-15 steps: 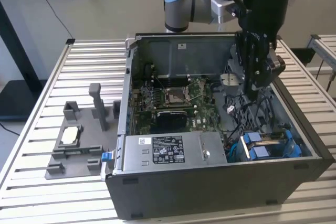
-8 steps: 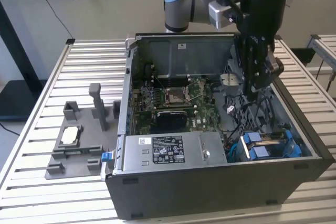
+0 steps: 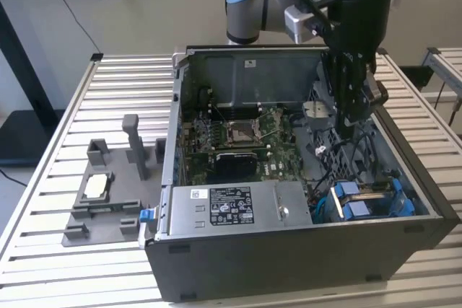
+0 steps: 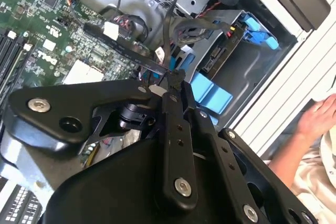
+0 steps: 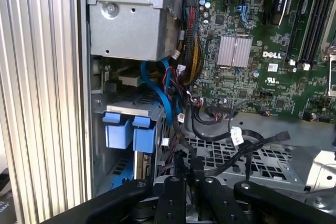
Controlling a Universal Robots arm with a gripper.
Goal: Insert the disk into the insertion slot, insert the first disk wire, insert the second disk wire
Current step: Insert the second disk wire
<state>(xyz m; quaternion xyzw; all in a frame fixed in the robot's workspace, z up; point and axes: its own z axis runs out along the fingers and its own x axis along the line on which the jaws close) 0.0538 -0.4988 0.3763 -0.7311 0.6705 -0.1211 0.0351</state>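
The disk (image 3: 364,200) lies inside the insertion slot (image 3: 404,210) at the case's front corner on the exterior view's right, its blue end tabs facing inward. Both wrist views show those blue tabs (image 5: 128,132) (image 4: 210,94) in the grey cage (image 5: 113,103). My gripper (image 3: 352,122) hangs inside the case above and behind the disk. Its fingers (image 4: 172,85) are pressed together on a thin black wire (image 4: 131,51) that runs back toward the motherboard. In the first wrist view the gripper (image 5: 187,165) sits near a black wire ending in a free plug (image 5: 284,136).
The silver power-supply box (image 3: 231,207) fills the left part of the case's front. The green motherboard (image 3: 245,135) lies behind it, with loose cable bundles (image 5: 173,85) beside the cage. A grey fixture (image 3: 108,192) stands on the slatted table at the exterior view's left. A person's hand (image 4: 317,116) rests outside the case.
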